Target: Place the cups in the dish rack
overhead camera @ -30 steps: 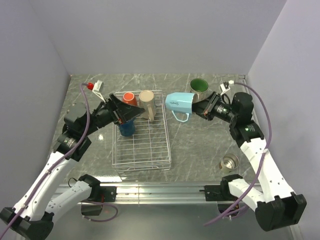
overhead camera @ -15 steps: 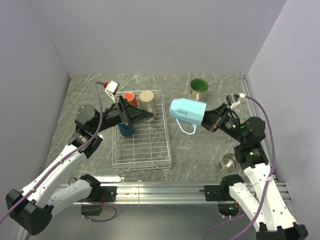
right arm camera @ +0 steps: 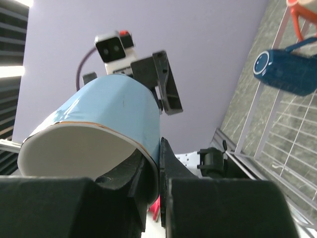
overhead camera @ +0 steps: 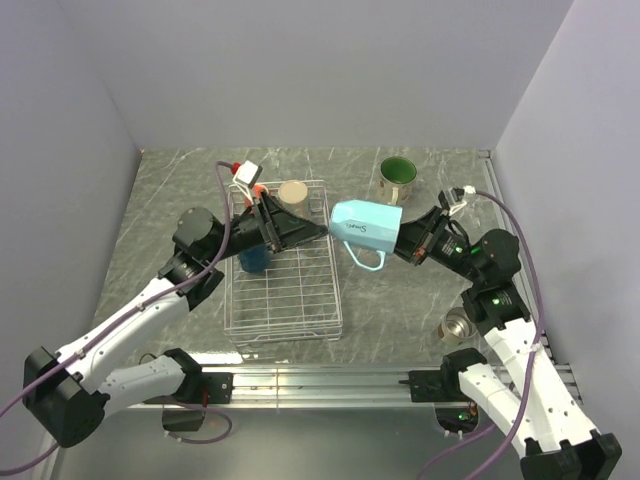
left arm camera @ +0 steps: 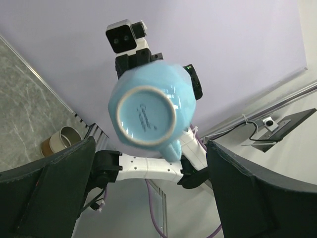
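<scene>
From above, the light blue mug (overhead camera: 365,225) is held on its side by the right fingers (overhead camera: 412,240), just off the dish rack (overhead camera: 290,310) at 2 o'clock. The left fingers (overhead camera: 305,232) are pointed at it. A hand-over or a drop into the rack is likely next; which one cannot be told.

In the left wrist view, the mug's bottom (left arm camera: 146,116) is seen between the left fingers (left arm camera: 54,193), spread wide with nothing held.

In the right wrist view, the mug's rim (right arm camera: 148,153) is pinched tight by the right fingers (right arm camera: 218,208). Its handle is hidden.
</scene>
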